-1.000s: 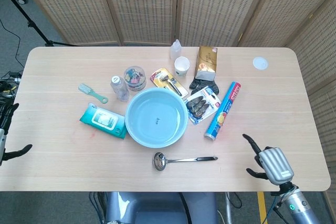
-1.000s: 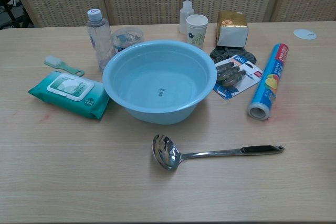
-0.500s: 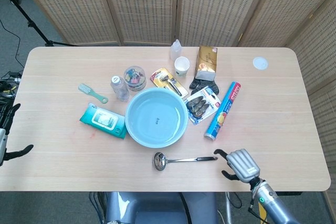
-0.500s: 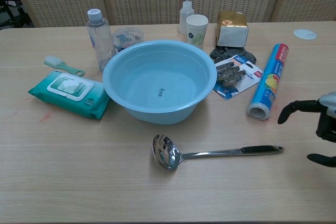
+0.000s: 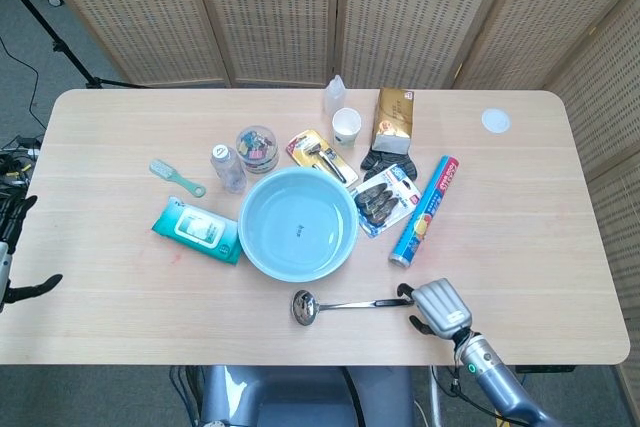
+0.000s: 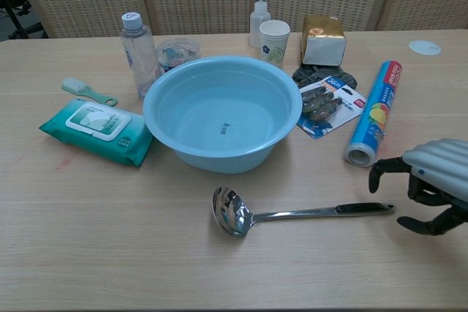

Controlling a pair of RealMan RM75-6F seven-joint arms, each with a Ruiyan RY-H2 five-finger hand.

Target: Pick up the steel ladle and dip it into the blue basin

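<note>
The steel ladle (image 6: 292, 214) lay flat on the table (image 6: 110, 253), just before the blue basin (image 6: 222, 111), whose inner mark was unreadable. The right hand (image 6: 428, 184) hovered at the black handle end, fingers spread, holding nothing. The left hand (image 5: 12, 257) stayed at the table's edge, fingers apart.

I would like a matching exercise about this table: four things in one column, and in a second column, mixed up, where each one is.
Things:
1. ladle
2. wet wipes pack
3. foil roll
4. paper cup

Places:
A. behind the blue basin
B. left of the basin
C. in front of the basin, lying flat
D. right of the basin, past the black clips

Pairs: 1-C, 2-B, 3-D, 4-A
</note>
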